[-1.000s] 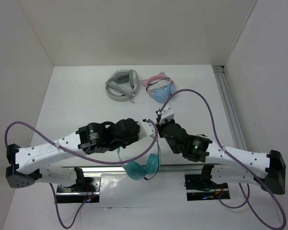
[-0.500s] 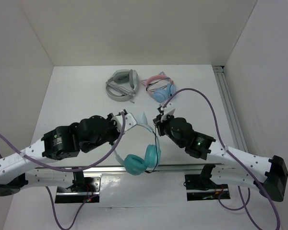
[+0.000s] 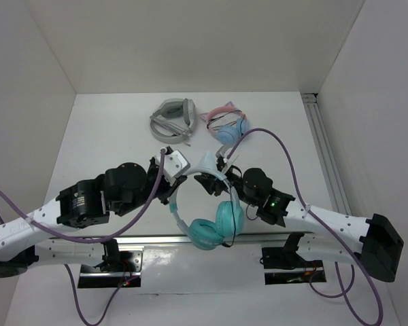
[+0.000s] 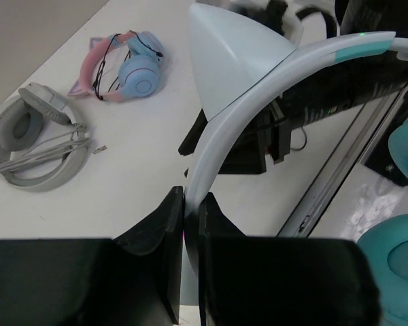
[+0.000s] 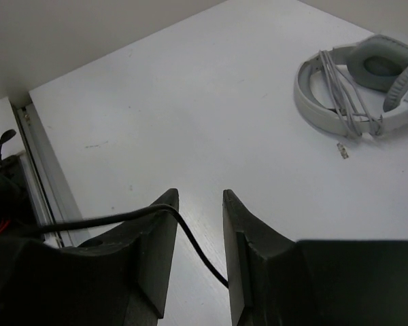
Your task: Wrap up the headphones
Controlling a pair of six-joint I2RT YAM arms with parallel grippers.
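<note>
On the left, the left claw is pinched tight on the smooth, pale headband of the headphones, holding them up at the near middle with the padded teal cups hanging. To the right, the right claw is narrowly parted, and the thin black cable runs loose between its fingers. Winding looks barely begun. Next, I'd judge, that claw must nip the cable and loop it round the band.

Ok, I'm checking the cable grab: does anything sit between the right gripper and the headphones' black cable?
Nothing visible does. The cable of the headphones runs straight into the gap between the open fingers of the right gripper.
</note>
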